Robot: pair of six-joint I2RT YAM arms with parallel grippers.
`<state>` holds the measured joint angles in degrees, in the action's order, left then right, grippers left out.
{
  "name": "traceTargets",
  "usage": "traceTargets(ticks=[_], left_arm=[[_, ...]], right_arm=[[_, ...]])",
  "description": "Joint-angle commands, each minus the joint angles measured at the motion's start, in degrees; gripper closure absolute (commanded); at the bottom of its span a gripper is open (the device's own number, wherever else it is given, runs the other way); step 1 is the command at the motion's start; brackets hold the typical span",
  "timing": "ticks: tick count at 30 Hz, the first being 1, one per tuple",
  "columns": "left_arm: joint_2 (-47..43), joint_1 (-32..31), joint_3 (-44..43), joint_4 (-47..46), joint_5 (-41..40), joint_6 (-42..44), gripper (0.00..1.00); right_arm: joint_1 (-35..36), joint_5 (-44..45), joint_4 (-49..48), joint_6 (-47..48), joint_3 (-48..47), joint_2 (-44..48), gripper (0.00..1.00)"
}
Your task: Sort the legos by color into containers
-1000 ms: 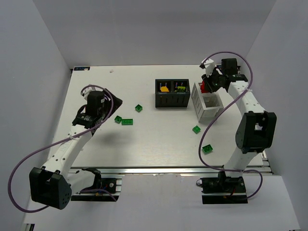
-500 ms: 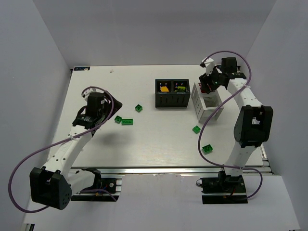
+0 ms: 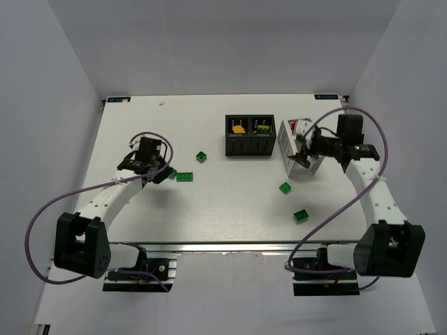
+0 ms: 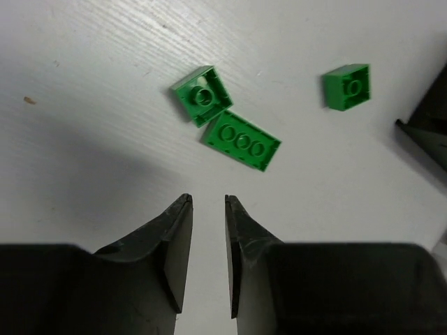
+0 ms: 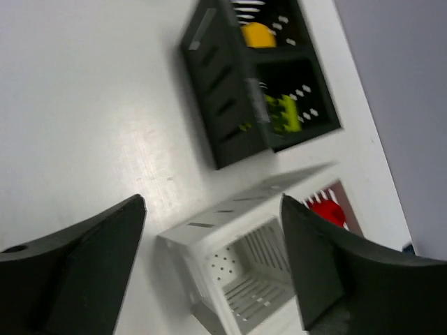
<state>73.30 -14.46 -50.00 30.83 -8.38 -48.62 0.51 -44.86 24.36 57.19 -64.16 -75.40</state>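
Two arms hang over a white surface [image 3: 223, 209] scattered with green bricks.

At left, the left end effector [image 4: 207, 204] sits low over the surface. Its fingers are drawn almost together, with only a thin slit between them and nothing in it. Just beyond the tips lie a square green brick [image 4: 202, 95] and a flat three-stud green plate [image 4: 242, 142]. They are so close side by side that contact cannot be judged. A second square green brick [image 4: 347, 86] rests apart from that pair, to the right and farther back, nearer the black box [image 3: 248, 147].

The black box stands at the middle of the far half of the surface. A yellow piece [image 5: 257, 33] lies in its left compartment and a lime piece [image 5: 283, 115] in its right.

Just right of the black box is the white basket [image 5: 216, 276], its slatted walls plain in the right wrist view. The right end effector [image 5: 211, 209] is poised above the basket's near end. Its fingers are spread wide apart and grip nothing. A red brick [image 5: 325, 211] lies in the basket's far compartment.

On the near side of the basket, two more green pieces sit on the open surface, well apart from the containers. One small green brick [image 3: 285, 187] is closer to the basket. Another green brick [image 3: 301, 216] lies nearer the front edge.
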Motion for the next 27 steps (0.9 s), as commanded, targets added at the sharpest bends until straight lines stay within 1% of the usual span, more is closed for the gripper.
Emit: traceTargets(ticks=[1,2,3,4,5,6,7,8,9,10,11,14,19,23,27], left_arm=[[1.49,0.4,-2.03,2.57,-0.32,1.6,0.65],[1.76,0.4,-2.12,2.57,-0.41,1.77,0.64],[1.94,0.4,-2.03,2.57,-0.41,2.04,0.59],[2.11,0.4,-2.03,2.48,-0.41,2.3,0.54],[2.2,0.31,-1.95,2.48,-0.23,2.91,0.48],[2.29,0.31,-1.86,2.39,-0.23,3.18,0.43],[2.38,0.39,-1.77,2.39,-0.23,3.53,0.34],[2.29,0.4,-1.42,2.22,-0.14,3.71,0.31],[2.29,0.4,-1.33,2.22,-0.06,3.88,0.3],[2.29,0.4,-1.16,2.13,-0.06,4.06,0.28],[2.11,0.4,-0.89,2.04,-0.06,4.15,0.26],[1.5,0.31,-0.19,1.78,-0.32,4.32,0.23],[0.18,0.4,1.66,1.51,-0.85,3.89,0.2],[-0.7,0.4,3.33,0.9,-0.58,3.45,0.19],[-0.96,0.4,4.03,0.55,-0.5,3.36,0.19]], right_arm=[[0.19,-11.21,14.35,28.15,4.75,2.79,0.21],[0.19,-11.21,19.19,31.81,4.57,2.8,0.26],[0.19,-10.78,29.41,35.93,3.35,2.54,0.31],[0.19,-9.73,35.0,40.76,2.82,1.66,0.36],[0.19,-6.93,39.93,45.42,2.38,1.13,0.45],[0.19,-5.08,47.02,51.56,2.46,0.61,0.49],[0.19,-3.23,49.27,53.45,2.98,-0.36,0.52],[0.19,0.61,50.51,55.03,3.86,-0.54,0.53],[0.19,2.48,50.44,55.48,5.17,0.15,0.51],[0.1,4.15,50.0,56.1,8.23,0.86,0.45],[0.19,7.3,49.47,56.97,9.92,1.65,0.35],[0.1,11.8,46.31,59.26,15.72,4.29,0.27],[0.19,14.71,43.76,59.45,19.6,4.73,0.23],[0.19,17.78,40.43,58.74,21.7,4.03,0.22],[0.28,17.97,36.91,57.07,22.59,2.54,0.23]])
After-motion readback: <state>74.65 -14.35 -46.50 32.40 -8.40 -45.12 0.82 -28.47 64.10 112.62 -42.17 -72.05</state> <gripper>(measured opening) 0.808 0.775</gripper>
